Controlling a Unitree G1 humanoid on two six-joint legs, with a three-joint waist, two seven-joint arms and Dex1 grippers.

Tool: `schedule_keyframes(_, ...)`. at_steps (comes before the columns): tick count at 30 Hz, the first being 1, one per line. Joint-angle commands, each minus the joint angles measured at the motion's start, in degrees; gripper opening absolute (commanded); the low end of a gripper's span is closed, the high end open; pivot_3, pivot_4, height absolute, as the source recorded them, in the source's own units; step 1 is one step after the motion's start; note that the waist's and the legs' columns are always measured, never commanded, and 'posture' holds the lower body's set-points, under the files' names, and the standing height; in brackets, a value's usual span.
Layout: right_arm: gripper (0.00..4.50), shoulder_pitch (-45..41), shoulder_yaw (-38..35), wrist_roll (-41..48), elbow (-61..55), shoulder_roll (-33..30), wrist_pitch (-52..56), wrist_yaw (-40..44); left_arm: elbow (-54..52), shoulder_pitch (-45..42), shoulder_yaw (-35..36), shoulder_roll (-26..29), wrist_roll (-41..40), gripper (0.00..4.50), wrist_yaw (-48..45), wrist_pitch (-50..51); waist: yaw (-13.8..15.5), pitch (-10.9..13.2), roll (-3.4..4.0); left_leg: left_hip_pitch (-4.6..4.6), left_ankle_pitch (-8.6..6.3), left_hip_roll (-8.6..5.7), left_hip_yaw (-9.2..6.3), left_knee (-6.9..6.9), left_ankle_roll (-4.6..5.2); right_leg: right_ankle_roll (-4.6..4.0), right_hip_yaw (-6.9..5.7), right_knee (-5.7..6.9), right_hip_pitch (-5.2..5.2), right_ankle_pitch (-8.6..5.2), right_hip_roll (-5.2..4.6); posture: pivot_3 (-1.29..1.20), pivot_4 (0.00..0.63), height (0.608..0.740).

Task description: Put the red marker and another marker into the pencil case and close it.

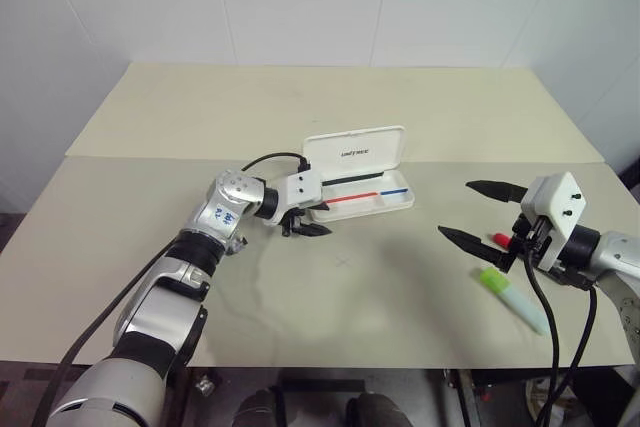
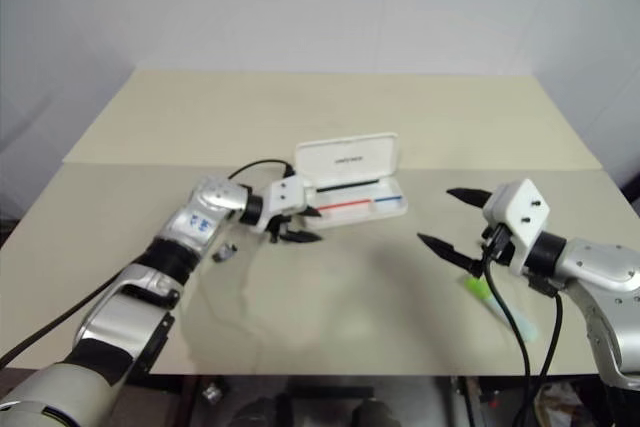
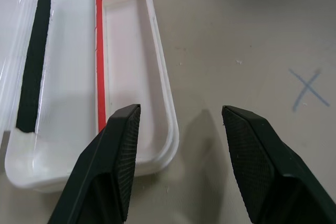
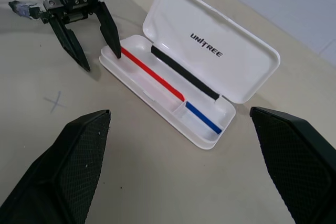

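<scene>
At frame centre the pencil case (image 1: 362,175) lies open; the left gripper (image 1: 304,228), jaws parted and empty, is held at its end. The right gripper (image 1: 482,213) is spread wide, empty.

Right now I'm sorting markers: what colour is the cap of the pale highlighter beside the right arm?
Lime green cap, clearest in the left eye view.

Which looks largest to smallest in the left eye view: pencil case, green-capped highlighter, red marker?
1. Pencil case, open, clearly largest.
2. Green-capped highlighter.
3. Red marker, smallest, though the right claw partly hides it, so its full length is unsure.
</scene>
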Motion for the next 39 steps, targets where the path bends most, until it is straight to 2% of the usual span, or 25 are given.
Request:
schedule_keyframes(1, 4.5, 0.1, -2.4, 1.11, -2.51, 0.13, -0.16, -1.07, 1.31, -2.03, -0.65, -1.1, 1.53, 2.57, 1.28, 0.22, 0.0, 0.0, 0.0, 0.0, 0.0, 0.0, 0.0, 0.0, 0.0, 0.0, 0.0, 0.0, 0.0, 0.0, 0.0, 0.0, 0.15, 0.74)
schedule_keyframes(11, 4.5, 0.32, -3.06, 1.32, -3.5, 0.08, -0.08, -2.08, 4.05, -3.64, -2.79, -2.79, 5.44, 2.57, 3.17, 4.32, -0.14, 0.0, 0.0, 0.02, 0.0, 0.01, -0.01, 0.0, -0.01, 0.0, 0.01, 0.04, 0.0, 0.0, 0.02, 0.0, 0.15, 0.74)
schedule_keyframes(14, 4.5, 0.2, -3.45, 1.47, -3.85, -0.18, 0.12, -2.41, 4.42, -3.8, -3.31, -2.85, 6.21, 2.0, 3.89, 4.75, -0.11, 0.0, 0.0, 0.03, 0.01, 0.01, -0.02, 0.02, -0.01, 0.0, 0.0, 0.06, 0.02, 0.0, 0.01, 0.0, 0.15, 0.74)
schedule_keyframes(20, 4.5, -0.02, -3.93, 1.56, -3.58, -0.68, 0.01, -2.3, 4.46, -3.69, -3.28, -3.07, 6.43, 0.09, 4.24, 4.45, -0.03, 0.0, 0.0, 0.04, 0.01, 0.02, -0.03, 0.03, -0.01, 0.0, -0.01, 0.07, 0.03, 0.0, 0.02, 0.0, 0.15, 0.74)
schedule_keyframes(31, 4.5, -1.06, -3.35, 2.0, -1.11, -1.62, -0.05, -0.23, -2.49, -1.1, -1.61, -1.04, 3.18, 0.09, -0.34, 3.57, -0.15, -0.01, 0.01, 0.05, 0.03, 0.03, -0.04, 0.0, 0.03, -0.02, -0.01, 0.08, 0.03, 0.02, 0.02, 0.0, 0.15, 0.74)
schedule_keyframes(39, 4.5, -1.7, -2.42, 1.91, -0.06, -1.38, 0.18, 0.47, -21.0, 5.65, 0.08, 4.65, 0.22, 0.09, -4.74, 8.76, -0.09, 0.0, 0.01, 0.03, 0.04, 0.1, 0.04, 0.02, -0.06, -0.02, 0.03, 0.08, -0.02, -0.05, 0.07, 0.0, 0.15, 0.74)
